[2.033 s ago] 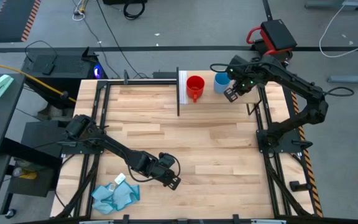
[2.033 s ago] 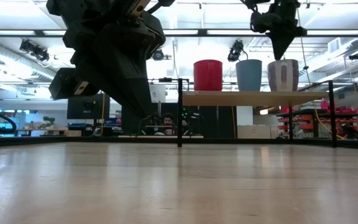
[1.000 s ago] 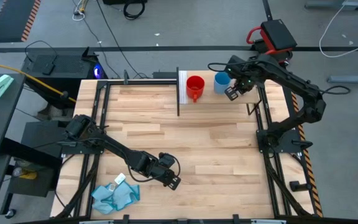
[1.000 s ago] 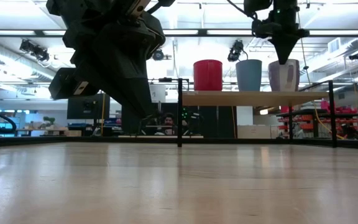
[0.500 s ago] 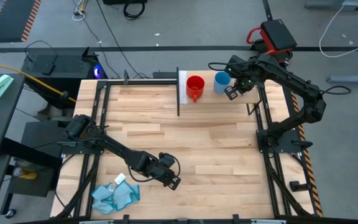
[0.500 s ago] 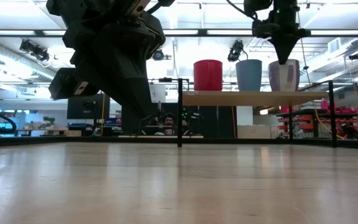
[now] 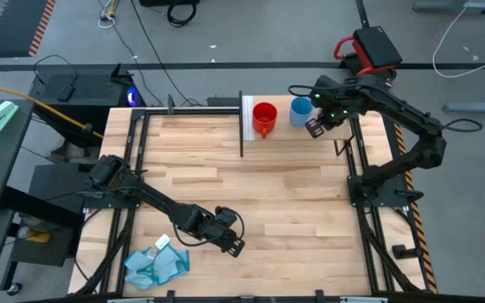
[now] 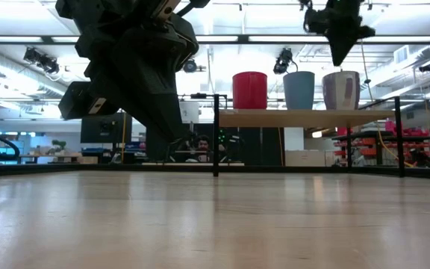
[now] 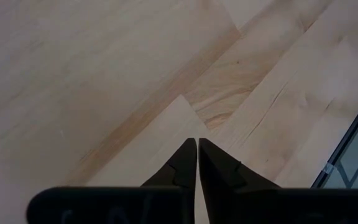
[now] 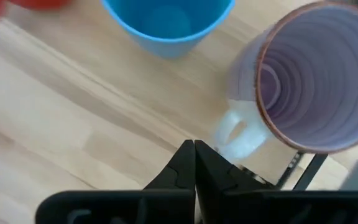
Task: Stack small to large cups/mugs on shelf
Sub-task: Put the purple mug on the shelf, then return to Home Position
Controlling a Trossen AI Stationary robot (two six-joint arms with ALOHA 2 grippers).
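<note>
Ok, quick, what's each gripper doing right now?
Left gripper: shut, empty, near the table.
Right gripper: shut, empty, above the purple mug.

Three cups stand upright in a row along the shelf (image 8: 304, 116), a pale wood board raised above the far right part of the table, with a white strip and a thin dark upright panel at its left end. The red mug (image 8: 250, 90) stands leftmost, its handle pointing toward the near side. Just beside it on the right is the light-blue cup (image 8: 298, 90), open and empty. The pale purple mug (image 8: 340, 90) is rightmost, close to the blue one but apart from it, its pale handle turned to the near side, its inside ribbed and empty.
</note>
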